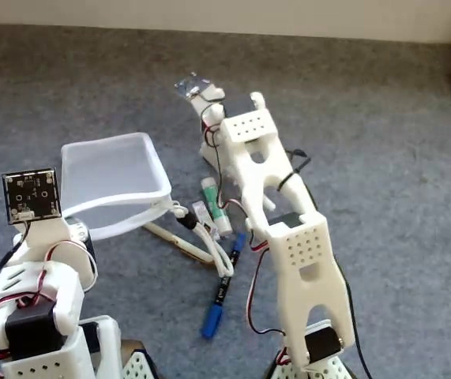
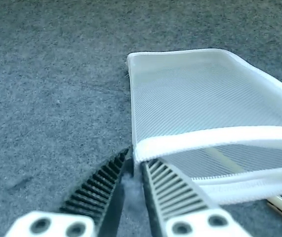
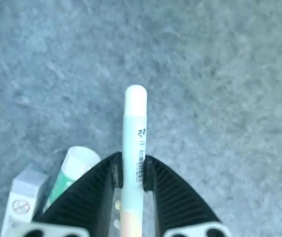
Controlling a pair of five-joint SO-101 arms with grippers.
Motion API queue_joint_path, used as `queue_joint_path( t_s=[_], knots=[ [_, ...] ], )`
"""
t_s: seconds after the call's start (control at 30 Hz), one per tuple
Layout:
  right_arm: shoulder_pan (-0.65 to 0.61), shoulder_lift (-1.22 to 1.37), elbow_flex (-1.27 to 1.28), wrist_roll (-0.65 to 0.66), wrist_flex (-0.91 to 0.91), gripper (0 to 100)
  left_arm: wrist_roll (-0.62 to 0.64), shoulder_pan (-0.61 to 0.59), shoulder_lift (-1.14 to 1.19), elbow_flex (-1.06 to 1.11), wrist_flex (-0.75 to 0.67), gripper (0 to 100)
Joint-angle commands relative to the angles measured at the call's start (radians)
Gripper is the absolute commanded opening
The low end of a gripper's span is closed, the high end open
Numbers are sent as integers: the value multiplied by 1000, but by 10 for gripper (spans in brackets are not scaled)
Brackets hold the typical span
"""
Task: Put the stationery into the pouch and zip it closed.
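So from the high cam I've got the white mesh pouch [image 1: 114,185] sitting on the grey carpet [image 1: 383,118], its near corner right up against my left arm [image 1: 43,292]. Just beside the pouch mouth there's a little heap of stationery: a green-and-white glue stick [image 1: 214,204], a blue marker [image 1: 221,294] and a pale wooden stick [image 1: 179,242]. They're all tucked in by the right arm [image 1: 292,237], which stretches past them toward the far side. Left wrist cam: the left hand [image 2: 133,170] is down to a narrow gap, fingers pinching the corner of the pouch's thick rim. The mouth gapes a bit and the mesh body runs away from the hand. Right wrist cam: the right hand [image 3: 132,173] is clamped on a white pen [image 3: 135,113], which pokes out past the fingertips, capped end forward. The glue stick and a small white box [image 3: 21,205] lie just beside that hand.
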Motion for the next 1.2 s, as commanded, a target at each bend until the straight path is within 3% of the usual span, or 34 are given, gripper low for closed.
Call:
queue_joint_path(
  t_s=[0.0, 0.4, 0.7, 1.0, 1.17],
  knots=[
    [8, -28, -88, 8, 67, 5, 12, -16, 15, -12, -3, 7],
    [5, -33, -232, -20, 292, 5, 6, -12, 24, -38, 0, 7],
    [7, -35, -271, -94, 298, 5, -12, 8, 36, -79, 3, 7],
    [13, -22, -263, -129, 298, 5, -9, 45, 381, -252, 5, 7],
    [22, 56, -268, -127, 294, 5, -6, 50, 443, -351, 46, 7]
  ],
)
